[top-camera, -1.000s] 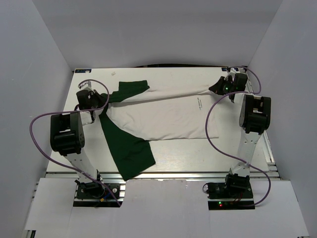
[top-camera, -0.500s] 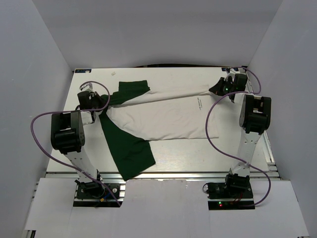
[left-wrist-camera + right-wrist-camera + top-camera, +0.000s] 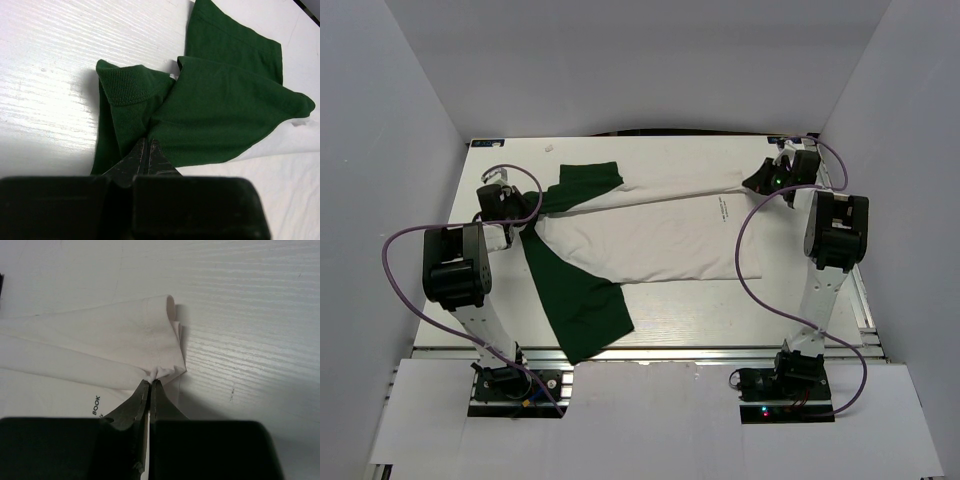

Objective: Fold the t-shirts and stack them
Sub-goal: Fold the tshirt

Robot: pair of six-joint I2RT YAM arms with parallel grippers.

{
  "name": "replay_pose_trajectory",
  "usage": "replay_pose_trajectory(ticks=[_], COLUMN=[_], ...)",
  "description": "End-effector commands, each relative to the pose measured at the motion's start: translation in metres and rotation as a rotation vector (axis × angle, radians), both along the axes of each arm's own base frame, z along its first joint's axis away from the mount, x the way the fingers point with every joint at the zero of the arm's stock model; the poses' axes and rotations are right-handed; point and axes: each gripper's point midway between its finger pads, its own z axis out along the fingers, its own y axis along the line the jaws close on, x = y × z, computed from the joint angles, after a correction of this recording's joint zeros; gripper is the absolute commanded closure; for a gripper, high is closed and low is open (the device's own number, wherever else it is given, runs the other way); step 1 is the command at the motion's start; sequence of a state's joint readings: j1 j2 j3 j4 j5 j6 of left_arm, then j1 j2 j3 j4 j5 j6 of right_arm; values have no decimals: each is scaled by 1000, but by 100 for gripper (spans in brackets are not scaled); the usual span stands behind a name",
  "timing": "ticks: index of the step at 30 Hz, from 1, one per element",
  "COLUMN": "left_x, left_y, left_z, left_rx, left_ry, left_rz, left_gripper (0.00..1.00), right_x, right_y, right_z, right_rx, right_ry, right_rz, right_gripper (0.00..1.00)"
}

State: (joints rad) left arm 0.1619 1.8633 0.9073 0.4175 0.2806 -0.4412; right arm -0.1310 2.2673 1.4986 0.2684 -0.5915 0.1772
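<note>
— Saw the left gripper (image 3: 147, 143) in what state?
— Closed tight on green cloth of the t-shirt (image 3: 650, 235), just beside the ribbed collar (image 3: 122, 86). Left no gap between the tips.
— And found the right gripper (image 3: 150, 382) likewise?
— Clamped together on a bunched white corner of the hem, near the far right corner of the bench (image 3: 720, 315).
— Located the garment where?
— Spread across the middle, stretched between both arms from the left edge toward the right edge. Noted one green sleeve (image 3: 582, 300) trailing toward the near edge and the other sleeve (image 3: 582, 182) pointing toward the far edge.
</note>
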Motion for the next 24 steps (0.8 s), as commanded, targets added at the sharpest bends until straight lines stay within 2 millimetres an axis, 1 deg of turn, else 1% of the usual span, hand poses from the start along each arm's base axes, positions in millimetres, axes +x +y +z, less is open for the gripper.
replay_pose_trajectory(ticks=[1,4,5,8,10,13,17,19,21,24], left_x=[2,3,3,4,4,5,5,5,6,7], left_y=[10,10,11,12,12,12,13,14,13,14], left_z=[8,9,10,11,10,10,11,11,11,12], left_rx=[32,33,34,39,39,36,39,41,40,39], left_ry=[-17,-19,-20,-22,-22,-20,-22,-23,-23,-26], left_rz=[22,22,25,28,28,27,29,30,29,31], left_gripper=[100,100,100,100,100,100,100,100,100,100], right_x=[7,7,9,8,5,1,-8,-12,-15,-17], right_y=[-13,-13,-12,-10,-8,-9,-8,-8,-12,-15], right_z=[49,57,65,74,77,69,53,43,27,16], right_rx=[10,38,49,61,66,65,54,44,27,13], right_ry=[-122,-141,-159,-173,-174,-145,-98,-59,-12,14], right_rz=[-18,-9,-8,8,16,16,22,14,1,-13], right_gripper=[100,100,100,100,100,100,100,100,100,100])
